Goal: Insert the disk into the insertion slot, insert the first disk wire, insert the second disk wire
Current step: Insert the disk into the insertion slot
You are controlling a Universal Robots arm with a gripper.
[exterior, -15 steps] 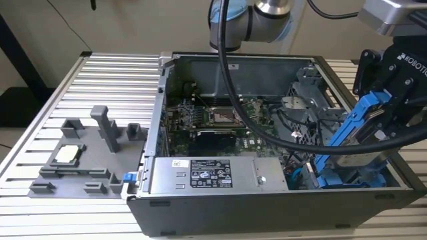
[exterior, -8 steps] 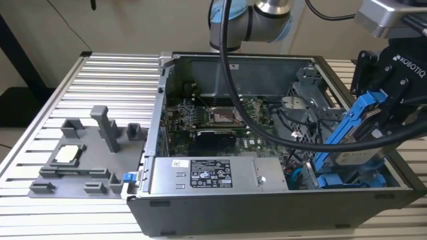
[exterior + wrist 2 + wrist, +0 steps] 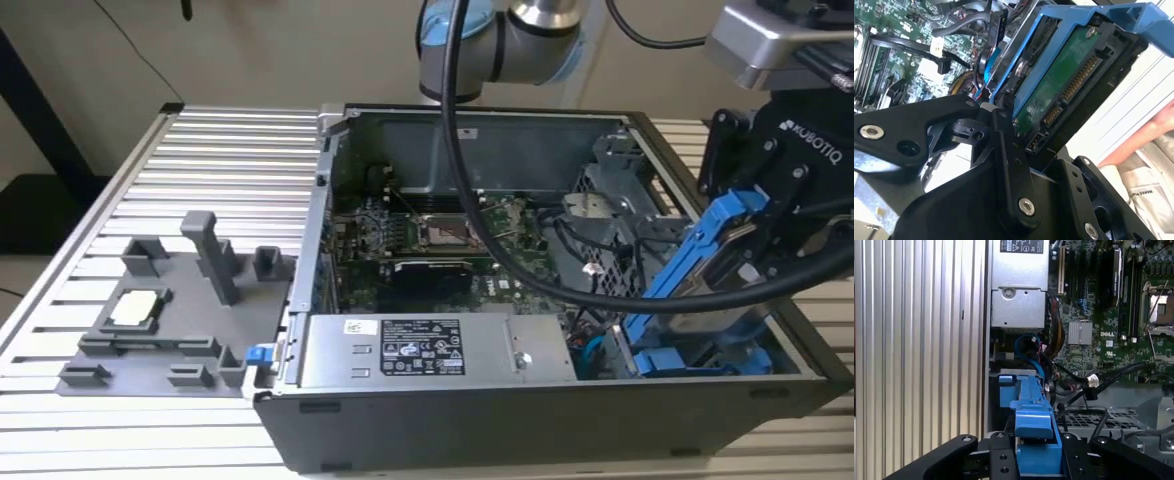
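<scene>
The exterior view looked steeply down from farther off onto the whole open computer case (image 3: 534, 425) on the tabletop (image 3: 200, 160), while both wrist views sat close behind the claw (image 3: 1036, 457), sharing the disk (image 3: 1033, 410) and motherboard (image 3: 1104, 315).

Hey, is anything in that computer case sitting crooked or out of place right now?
Yes: the disk is tilted steeply, clamped in the gripper above the insertion slot at the exterior view's right, not seated in it. A thick black cable also drapes across the open case.
</scene>
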